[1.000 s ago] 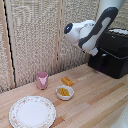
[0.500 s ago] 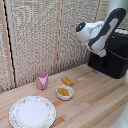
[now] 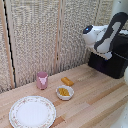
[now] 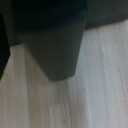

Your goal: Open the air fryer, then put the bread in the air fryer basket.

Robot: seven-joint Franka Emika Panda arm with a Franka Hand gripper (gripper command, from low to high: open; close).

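Bread [image 3: 67, 81] lies on the wooden surface [image 3: 95, 100], well apart from the hand and lower than it, off toward the exterior view's left. It is a small orange-brown block, touching nothing, just beside a white bowl [image 3: 64, 92] with yellow pieces in it.

Up at the exterior view's right, the bulky white arm [image 3: 102, 35] bends down in front of the black air fryer [image 3: 114, 59], which stands on the surface at that end. The arm's lower end, where the hand [image 3: 106, 54] sits, hangs right at the fryer's front upper edge. From this view the fingers cannot be made out against the dark appliance, so I cannot tell how far open the hand is, nor whether it has hold of anything. The handle is not clear in the exterior view either.

The wrist view is blurred. It shows a dark tapering block [image 4: 54, 42] close to the camera, with pale wood grain [image 4: 95, 85] below it; this may be the handle or the fryer's front, but I cannot tell which.

Farther from the hand than the bread, toward the exterior view's left, stand a pink cup [image 3: 42, 79] and a flowered plate [image 3: 32, 111].
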